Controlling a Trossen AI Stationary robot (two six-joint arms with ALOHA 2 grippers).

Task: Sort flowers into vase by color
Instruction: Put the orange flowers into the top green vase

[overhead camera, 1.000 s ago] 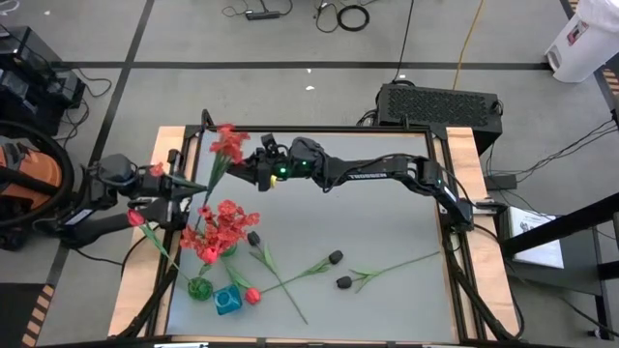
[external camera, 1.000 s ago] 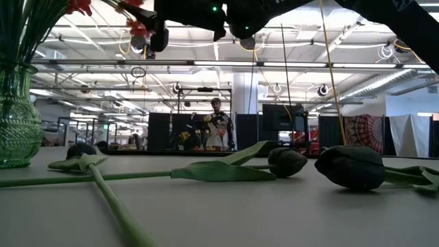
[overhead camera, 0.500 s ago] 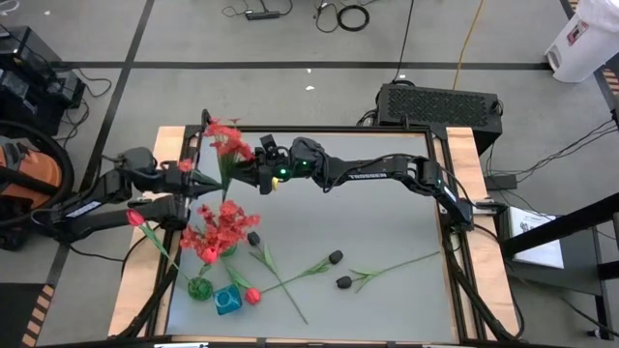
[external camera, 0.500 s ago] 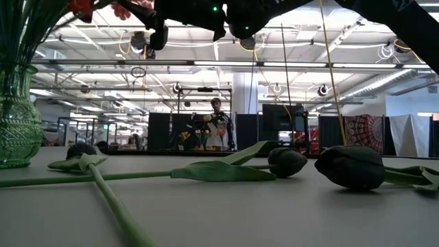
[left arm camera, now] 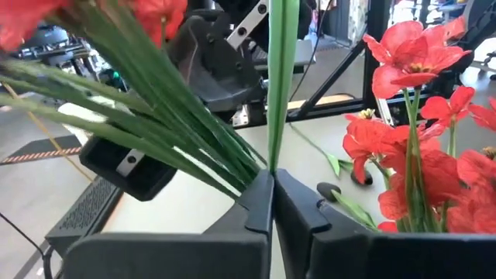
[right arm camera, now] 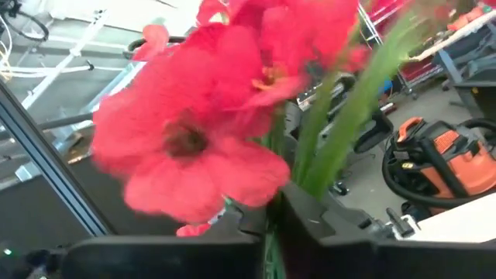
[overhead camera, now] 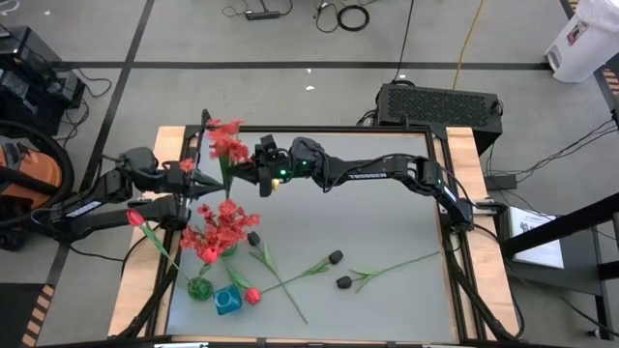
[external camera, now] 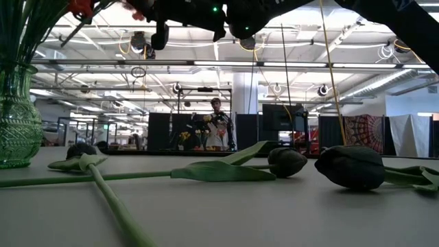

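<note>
Handover of red flower (overhead camera: 228, 145) under way, above table's far-left corner.
Left gripper (left arm camera: 273, 203) clamped on stem.
Right gripper (right arm camera: 273, 209) pinched shut on same stem.
Green vase (overhead camera: 200, 287) at near-left.
Next, likely: one releases, other carries bloom to vase.

- The whole grey table (overhead camera: 377, 232) is viewed from straight above.
- The tabletop is viewed level, close to 2 black flower buds (external camera: 350, 167), shared with overhead.
- Red frilly blooms (right arm camera: 209, 132) are seen close by both wrist cameras.
</note>
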